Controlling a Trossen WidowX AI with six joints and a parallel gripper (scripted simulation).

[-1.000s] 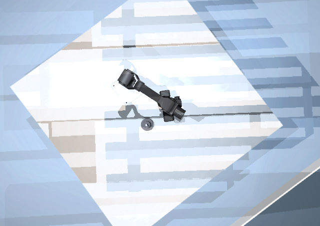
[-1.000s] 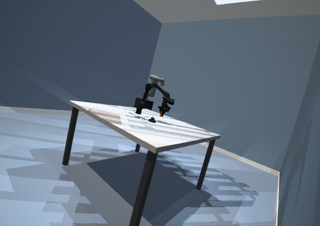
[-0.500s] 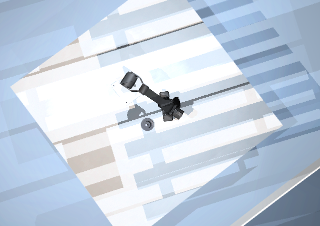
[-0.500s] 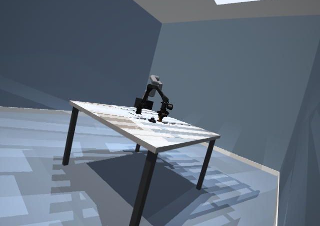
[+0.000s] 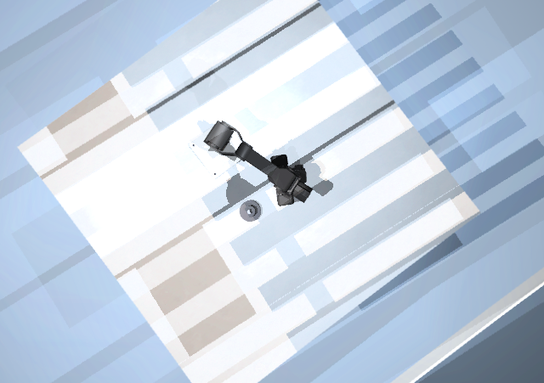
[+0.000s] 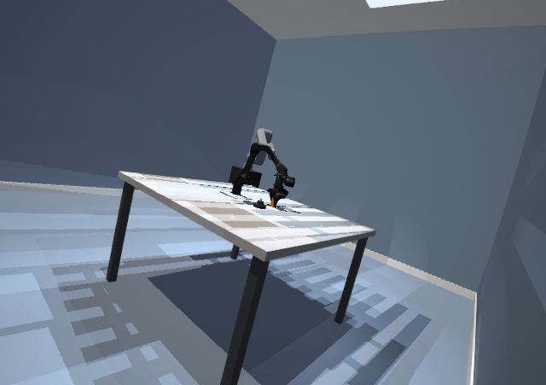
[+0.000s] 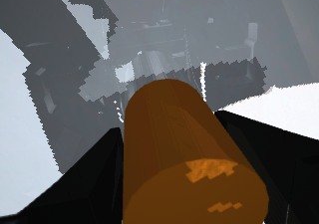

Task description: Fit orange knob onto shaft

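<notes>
The orange knob (image 6: 273,202) (image 7: 166,129) stands at table level between my fingers, a short way to the right of the pedestal in the exterior view; the arm hides it in the top view. My gripper (image 6: 273,197) (image 7: 168,127) points down around the knob. It is slightly open, with a thin gap beside the knob at the left finger in the wrist view. The round grey pedestal (image 5: 242,212) (image 6: 259,205) stands apart from the knob, its small shaft (image 5: 250,211) bare. The knob's underside and hole are hidden.
The arm (image 5: 259,160) (image 6: 252,157) reaches over the table from its base. The striped table top (image 5: 144,221) (image 6: 212,204) carries strong patterned light and shadow. The table's edge (image 6: 189,220) shows in the exterior view.
</notes>
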